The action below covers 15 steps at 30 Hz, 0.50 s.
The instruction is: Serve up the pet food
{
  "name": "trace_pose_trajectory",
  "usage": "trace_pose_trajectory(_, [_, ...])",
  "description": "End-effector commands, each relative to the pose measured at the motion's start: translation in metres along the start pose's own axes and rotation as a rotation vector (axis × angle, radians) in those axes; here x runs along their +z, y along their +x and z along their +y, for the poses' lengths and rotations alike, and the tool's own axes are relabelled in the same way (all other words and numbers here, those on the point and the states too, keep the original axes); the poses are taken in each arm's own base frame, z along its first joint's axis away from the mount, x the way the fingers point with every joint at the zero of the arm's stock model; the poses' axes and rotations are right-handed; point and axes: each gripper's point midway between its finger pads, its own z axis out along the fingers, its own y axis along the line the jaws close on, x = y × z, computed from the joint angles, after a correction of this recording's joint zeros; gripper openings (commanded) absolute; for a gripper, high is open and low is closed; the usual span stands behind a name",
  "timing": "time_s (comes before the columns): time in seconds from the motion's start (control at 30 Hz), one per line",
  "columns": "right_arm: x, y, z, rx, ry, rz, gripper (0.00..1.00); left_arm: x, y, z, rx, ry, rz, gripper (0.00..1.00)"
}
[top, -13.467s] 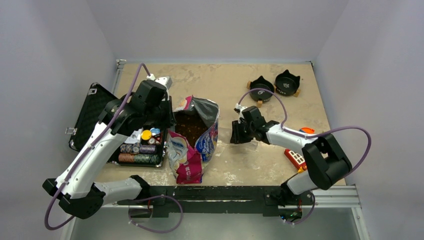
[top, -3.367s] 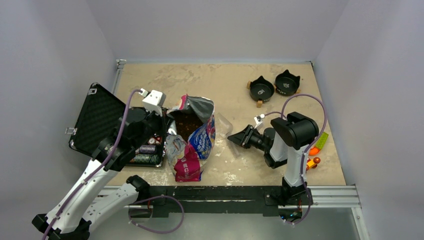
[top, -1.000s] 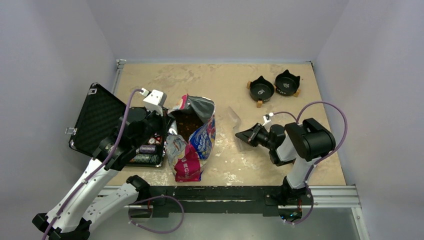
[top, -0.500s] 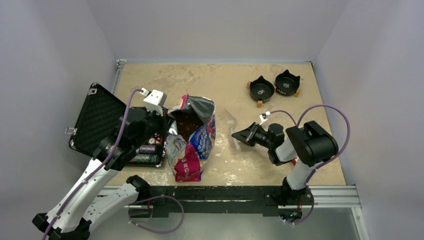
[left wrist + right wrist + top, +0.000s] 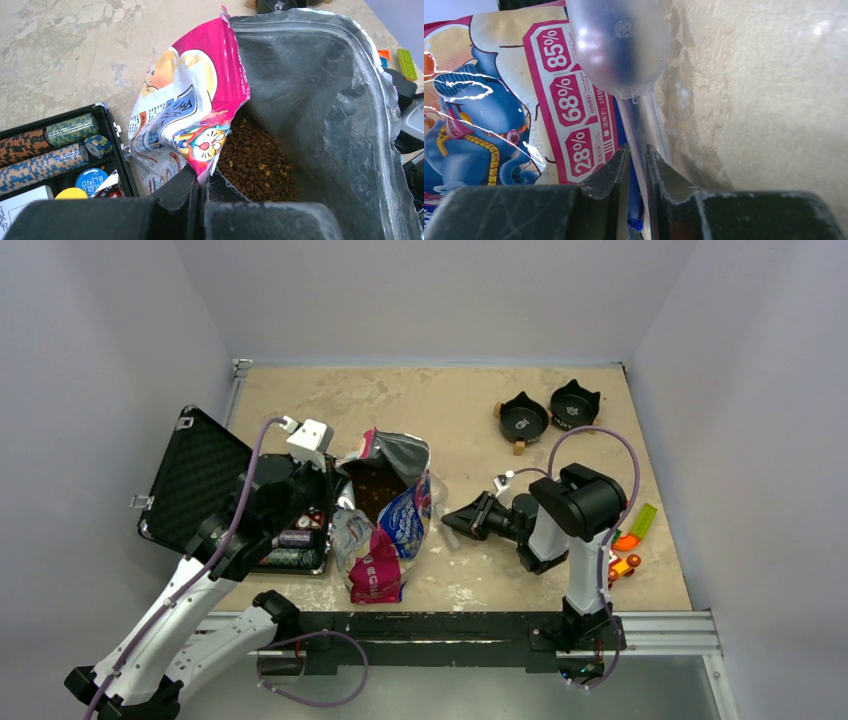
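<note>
Clear plastic scoop (image 5: 620, 47) sits with its handle between the right gripper's slightly open fingers, its bowl close to the printed foil bag (image 5: 484, 100), while the left gripper (image 5: 201, 182) pinches that bag's pink rim, the mouth gaping over the brown kibble (image 5: 255, 160) inside, poker chips (image 5: 60, 145) just beside.

Open black case (image 5: 190, 475) of poker chips (image 5: 55, 159); toy bricks (image 5: 643, 519).

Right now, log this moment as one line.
left claw: shut on bag rim | right claw: slightly open around scoop handle | scoop: empty, outside bag | kibble: in bag | bowls: far right
</note>
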Motion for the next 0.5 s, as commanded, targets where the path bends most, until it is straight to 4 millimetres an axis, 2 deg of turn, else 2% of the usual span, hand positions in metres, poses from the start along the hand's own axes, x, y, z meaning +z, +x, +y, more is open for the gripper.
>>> trace_pose_trajectory(0.0, [-0.009,-0.013,-0.018,-0.049,0.082,-0.088,0.22,-0.01,-0.075,-0.013,-0.006,0.052,-0.278,0.0])
trace_pose_trajectory(0.17, [-0.018,-0.019,-0.026,-0.052,0.097,-0.112,0.26,-0.01,-0.075,-0.012,-0.006,0.049,-0.279,0.0])
trace_pose_trajectory(0.33, [-0.02,-0.021,-0.018,-0.086,0.073,-0.106,0.28,-0.009,-0.074,-0.014,-0.007,0.057,-0.274,0.0])
trace_pose_trajectory(0.47, [-0.022,-0.021,-0.011,-0.138,0.081,-0.098,0.35,-0.009,-0.074,-0.013,-0.007,0.054,-0.274,0.0])
